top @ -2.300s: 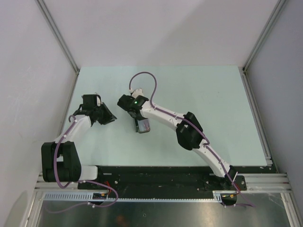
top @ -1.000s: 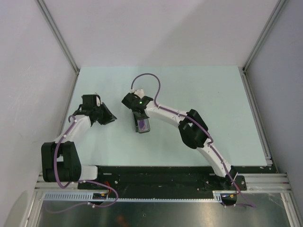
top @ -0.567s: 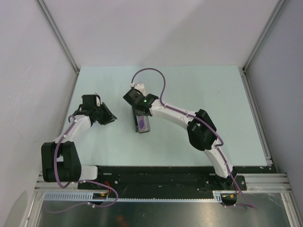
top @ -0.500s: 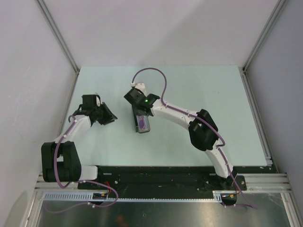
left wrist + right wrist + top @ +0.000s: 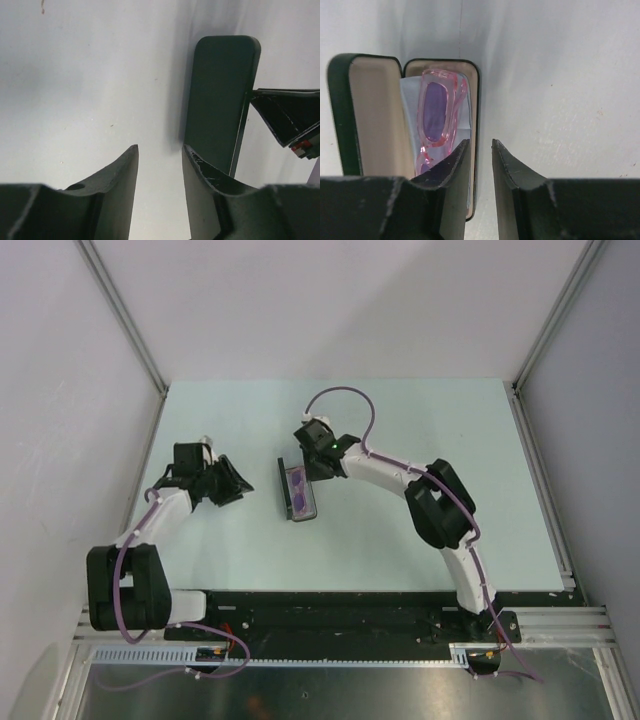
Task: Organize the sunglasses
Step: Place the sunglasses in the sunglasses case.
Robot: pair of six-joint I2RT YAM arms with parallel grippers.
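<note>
**Item 1: sunglasses [image 5: 439, 107] (one pair).** Small, with a thick translucent pink frame and purple-tinted lenses. In the right wrist view one lens shows in full; the near end of the pair is hidden behind the fingers. The arms cannot be made out. The pair lies lengthwise in the base of the open case, on top of the cloth. In the top view it shows as a purple patch [image 5: 299, 491], left of the table's middle.

**Item 2: glasses case [image 5: 367, 115] (one).** Oblong, dark outside, beige lining. It is open, with the lid standing up along the base's 9 o'clock side in the top view [image 5: 284, 480]. The left wrist view shows the lid's dark outer face [image 5: 220, 95].

**Item 3: cloth [image 5: 409, 105] (one).** Light blue, lining the case base under the sunglasses.

**Item 4: left gripper [image 5: 230, 483] (one).** At 9 o'clock of the case, near it but apart. Its fingers [image 5: 127, 170] stand apart with bare table between them, and they hold nothing.

**Item 5: right gripper [image 5: 480, 146] (one).** In the top view it sits at 1 o'clock of the case [image 5: 318, 462]. Its fingers [image 5: 507, 165] leave only a narrow gap and grip nothing.

**Item 6: table [image 5: 430, 430] (one).** Pale green top.
</note>
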